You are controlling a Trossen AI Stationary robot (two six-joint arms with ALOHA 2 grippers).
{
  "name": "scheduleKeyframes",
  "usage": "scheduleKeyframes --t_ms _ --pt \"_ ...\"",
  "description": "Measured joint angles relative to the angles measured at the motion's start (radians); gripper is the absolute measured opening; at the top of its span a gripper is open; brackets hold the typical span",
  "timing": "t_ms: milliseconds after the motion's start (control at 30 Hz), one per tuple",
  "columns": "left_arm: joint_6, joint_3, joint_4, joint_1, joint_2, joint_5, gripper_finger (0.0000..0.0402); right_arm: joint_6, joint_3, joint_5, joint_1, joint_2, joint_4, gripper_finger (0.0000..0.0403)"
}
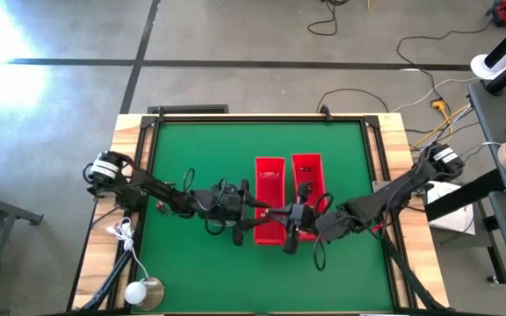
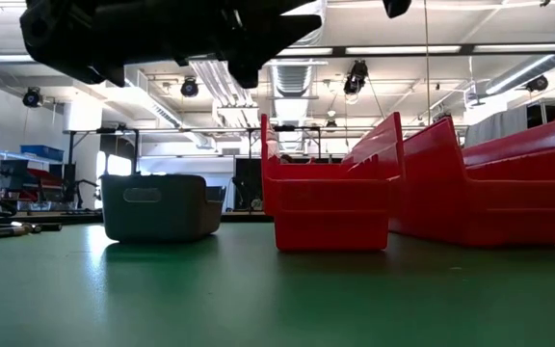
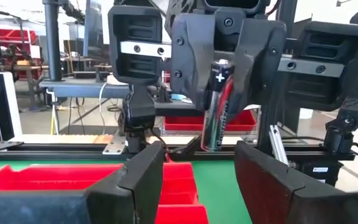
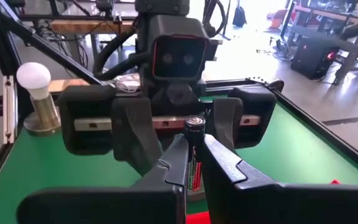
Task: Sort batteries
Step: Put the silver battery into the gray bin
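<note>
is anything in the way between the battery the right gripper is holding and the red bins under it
Nothing visible. The right gripper is shut on the battery above the red bins. The left gripper, open, faces it from the side, not beneath.

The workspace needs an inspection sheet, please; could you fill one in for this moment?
Surface: green mat, wooden edges.
Job's things: one battery upright in the right gripper; two red bins side by side; grey tray beside them.
Clutter: a bulb on a base at the table's corner.
Grippers: right gripper shut on the battery; left gripper open, facing it.
Cables: loose on the floor.
Surroundings: workshop benches; no person seen.
</note>
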Motion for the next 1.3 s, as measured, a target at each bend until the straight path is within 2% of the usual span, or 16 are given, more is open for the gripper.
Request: scheduleKeyframes --t_ms 233,433,700,933,1100,1233,1300 --pt "-0.022 -0.005 0.061 0.000 0.001 0.000 0.0170 0.002 0.000 0.000 0.001 -0.003 -0.004 0.0019" --pt "-0.034 0.009 0.052 0.000 0.001 0.009 0.0140 0.004 -0.001 0.000 0.001 -0.003 -0.002 0.0020" --pt "-0.045 0.026 0.021 0.000 0.001 0.010 0.0092 0.024 -0.001 0.001 0.001 -0.004 -0.001 0.0020" --pt "-0.042 0.039 0.003 0.001 0.001 0.012 0.0018 0.044 -0.002 0.002 0.001 -0.004 -0.001 0.0022" --pt "-0.045 0.040 -0.071 0.001 -0.024 0.005 0.0016 0.057 -0.003 -0.001 0.001 -0.007 -0.011 0.0058" --pt "-0.048 0.038 -0.270 0.002 -0.126 -0.003 0.0015 0.060 0.028 -0.005 0.006 -0.047 -0.090 0.0110" --pt "-0.065 0.037 -0.391 0.001 -0.201 -0.005 0.0015 0.089 0.063 -0.006 0.011 -0.082 -0.207 0.0133"
